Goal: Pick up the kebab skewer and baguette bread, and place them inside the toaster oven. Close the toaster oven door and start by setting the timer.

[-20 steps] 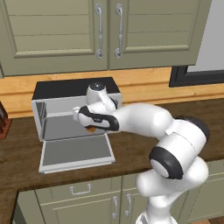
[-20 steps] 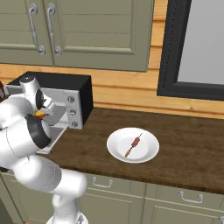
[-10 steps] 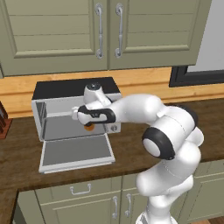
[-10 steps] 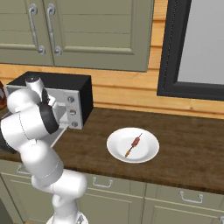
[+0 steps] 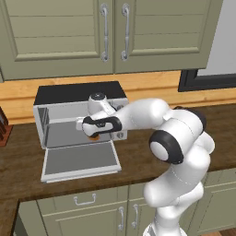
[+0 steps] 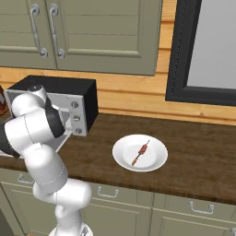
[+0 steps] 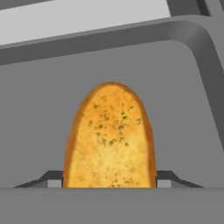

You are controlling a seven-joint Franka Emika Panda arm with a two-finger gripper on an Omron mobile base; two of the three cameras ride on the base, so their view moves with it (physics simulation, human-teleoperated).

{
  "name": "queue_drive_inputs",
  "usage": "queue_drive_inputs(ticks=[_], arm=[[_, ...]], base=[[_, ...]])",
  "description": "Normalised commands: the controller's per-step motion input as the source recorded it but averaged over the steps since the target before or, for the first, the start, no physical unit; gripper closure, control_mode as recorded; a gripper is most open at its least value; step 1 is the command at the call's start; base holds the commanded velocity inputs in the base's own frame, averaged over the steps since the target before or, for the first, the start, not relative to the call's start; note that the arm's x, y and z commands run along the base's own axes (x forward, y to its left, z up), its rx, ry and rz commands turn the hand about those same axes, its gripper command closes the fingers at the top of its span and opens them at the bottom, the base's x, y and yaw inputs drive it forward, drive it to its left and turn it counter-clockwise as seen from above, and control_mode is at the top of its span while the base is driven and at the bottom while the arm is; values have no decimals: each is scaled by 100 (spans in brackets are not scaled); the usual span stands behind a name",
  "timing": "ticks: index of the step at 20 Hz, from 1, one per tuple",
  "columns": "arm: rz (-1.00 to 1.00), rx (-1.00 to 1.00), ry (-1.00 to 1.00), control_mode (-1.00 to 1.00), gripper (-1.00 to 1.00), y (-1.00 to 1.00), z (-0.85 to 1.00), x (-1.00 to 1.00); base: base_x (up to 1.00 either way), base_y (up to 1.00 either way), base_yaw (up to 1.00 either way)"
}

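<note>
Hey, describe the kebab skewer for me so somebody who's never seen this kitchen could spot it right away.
Start at the dark wooden counter under the window, right of the toaster oven. A round white plate sits there near the front edge. The kebab skewer lies on it: a thin stick with small dark red and brown chunks, the only item on the plate.

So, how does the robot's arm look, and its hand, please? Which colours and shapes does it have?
The arm is glossy white, built of thick rounded segments with smooth bulging shells. Dark, almost black bands and round caps mark the joints. The hand is white with a dark collar behind it. Its two fingertips are small, dark and blocky, each with a light grey square pad. No cables are visible.
</note>
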Motion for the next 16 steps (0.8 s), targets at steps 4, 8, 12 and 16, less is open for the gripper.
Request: queue_drive_inputs(ticks=[4,8,12,16], arm=[[0,0,0,-100,-100,0,-1,0],[0,0,0,-100,-100,-1,0,3],[0,0,0,-100,-100,-10,17,-3],[0,0,0,-100,-100,-17,32,-3]], base=[[0,0,0],[0,0,0],[0,0,0],[0,0,0]])
